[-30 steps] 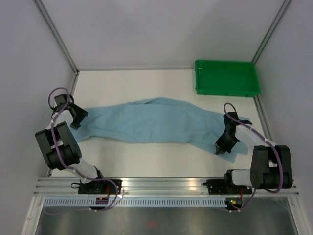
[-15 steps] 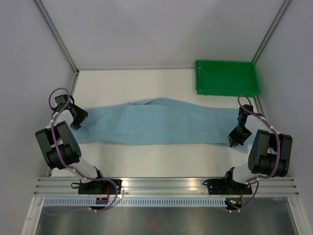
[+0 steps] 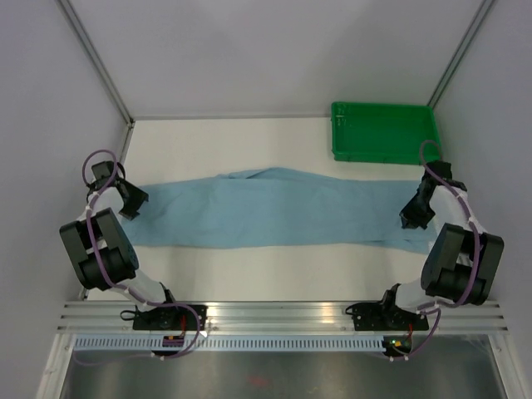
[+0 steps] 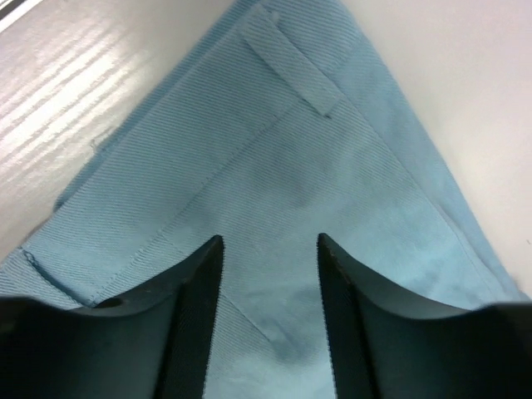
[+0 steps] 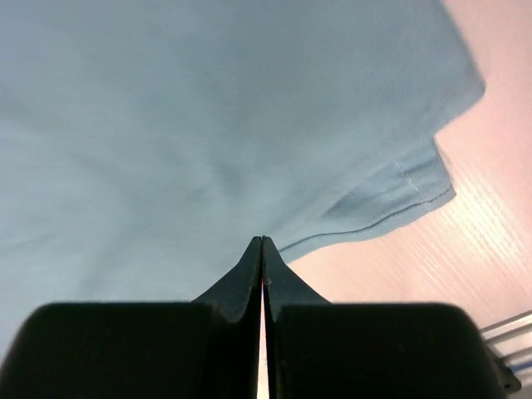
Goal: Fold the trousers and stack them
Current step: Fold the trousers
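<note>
The light sky-blue trousers (image 3: 274, 208) lie stretched flat in a long band across the table, left to right. My left gripper (image 3: 133, 199) is at their left end, the waistband. In the left wrist view its jaws (image 4: 270, 249) stand apart over the cloth (image 4: 274, 158), with a belt loop (image 4: 291, 62) ahead. My right gripper (image 3: 413, 218) is at the right end, the leg hems. In the right wrist view it (image 5: 263, 239) is shut with its tips at the cloth's edge (image 5: 166, 125); the hem (image 5: 399, 199) hangs just beyond. The button is not in view.
A green plastic tray (image 3: 384, 156) stands at the back right, just behind the trousers' right end. White walls with metal posts close in the table (image 3: 249, 141) on the left, the back and the right. The arms' rail runs along the near edge.
My right gripper has swung out to the right and back, pulling the trouser legs with it. The cloth has gone from a sagging curve to a straight band. The left gripper has barely moved.
</note>
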Controlling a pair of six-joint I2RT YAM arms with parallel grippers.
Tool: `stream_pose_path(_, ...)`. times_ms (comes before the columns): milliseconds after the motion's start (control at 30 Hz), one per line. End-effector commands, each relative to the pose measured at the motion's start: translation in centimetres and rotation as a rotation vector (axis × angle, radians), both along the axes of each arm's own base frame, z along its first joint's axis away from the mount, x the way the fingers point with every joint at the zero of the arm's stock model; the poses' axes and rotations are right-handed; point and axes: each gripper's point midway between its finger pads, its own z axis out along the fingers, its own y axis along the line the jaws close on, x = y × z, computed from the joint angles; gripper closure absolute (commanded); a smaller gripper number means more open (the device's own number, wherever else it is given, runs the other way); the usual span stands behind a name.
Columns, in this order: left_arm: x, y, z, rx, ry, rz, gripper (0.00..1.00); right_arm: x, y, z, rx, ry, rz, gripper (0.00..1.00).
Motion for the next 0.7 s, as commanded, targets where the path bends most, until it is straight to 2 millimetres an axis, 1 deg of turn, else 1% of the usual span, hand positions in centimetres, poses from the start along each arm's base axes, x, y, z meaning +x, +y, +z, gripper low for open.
stream_pose_path(0, 0.7, -1.2, 3.0, -0.018, -0.085, -0.083, 0.47, 5.2, -0.5, 9.9, -0.073, -0.310, 0.080, 1.00)
stream_pose_path(33, 0.5, -1.5, 3.3, -0.020, -0.093, -0.088, 0.50, 5.6, -0.5, 11.3, -0.083, -0.344, 0.094, 1.00)
stream_pose_path(67, 0.4, -1.7, 3.4, -0.026, -0.099, -0.095, 0.53, 5.9, -0.7, 12.0, -0.094, -0.356, 0.103, 1.00)
stream_pose_path(100, 0.4, -1.9, 3.5, -0.028, -0.104, -0.101, 0.60, 6.5, -0.8, 12.9, -0.103, -0.375, 0.109, 1.00)
stream_pose_path(133, 0.3, -2.1, 3.6, -0.027, -0.110, -0.108, 0.64, 6.9, -0.9, 12.4, -0.102, -0.369, 0.125, 1.00)
stream_pose_path(167, 0.3, -2.2, 3.5, -0.030, -0.112, -0.112, 0.72, 7.9, -1.1, 12.3, -0.110, -0.390, 0.131, 1.00)
stream_pose_path(233, 0.6, -2.0, 2.9, -0.028, -0.115, -0.112, 0.85, 8.4, -1.0, 10.4, -0.091, -0.367, 0.133, 1.00)
stream_pose_path(267, 0.8, -2.0, 2.7, -0.033, -0.116, -0.116, 0.98, 9.2, -0.7, 8.8, -0.057, -0.352, 0.142, 1.00)
stream_pose_path(333, 1.5, -1.9, 2.2, -0.055, -0.112, -0.092, 0.98, 9.4, -0.4, 6.2, -0.025, -0.311, 0.136, 1.00)
stream_pose_path(367, 1.5, -2.0, 0.9, -0.086, -0.076, -0.082, 0.98, 10.0, -0.3, 4.6, -0.014, -0.292, 0.135, 1.00)
stream_pose_path(433, 2.0, -2.4, 0.2, -0.146, -0.066, -0.044, 0.98, 9.8, -0.2, 2.5, -0.005, -0.255, 0.129, 1.00)
stream_pose_path(467, 2.2, -2.6, -0.7, -0.172, -0.057, -0.032, 0.98, 9.9, -0.3, 1.7, -0.005, -0.245, 0.127, 1.00)
stream_pose_path(500, 2.4, -2.7, -0.9, -0.188, -0.059, -0.023, 0.98, 9.5, -0.3, 0.2, 0.000, -0.208, 0.121, 1.00)
stream_pose_path(567, 2.6, -2.6, -1.5, -0.205, -0.059, 0.023, 0.98, 9.5, -0.9, -0.8, -0.022, -0.191, 0.115, 1.00)
stream_pose_path(600, 2.6, -2.4, -2.1, -0.207, -0.043, 0.040, 0.98, 9.2, -1.0, -1.7, -0.024, -0.169, 0.113, 1.00)
stream_pose_path(667, 2.2, -2.0, -2.7, -0.197, -0.006, 0.066, 0.98, 9.0, -1.5, -2.6, -0.050, -0.144, 0.109, 1.00)
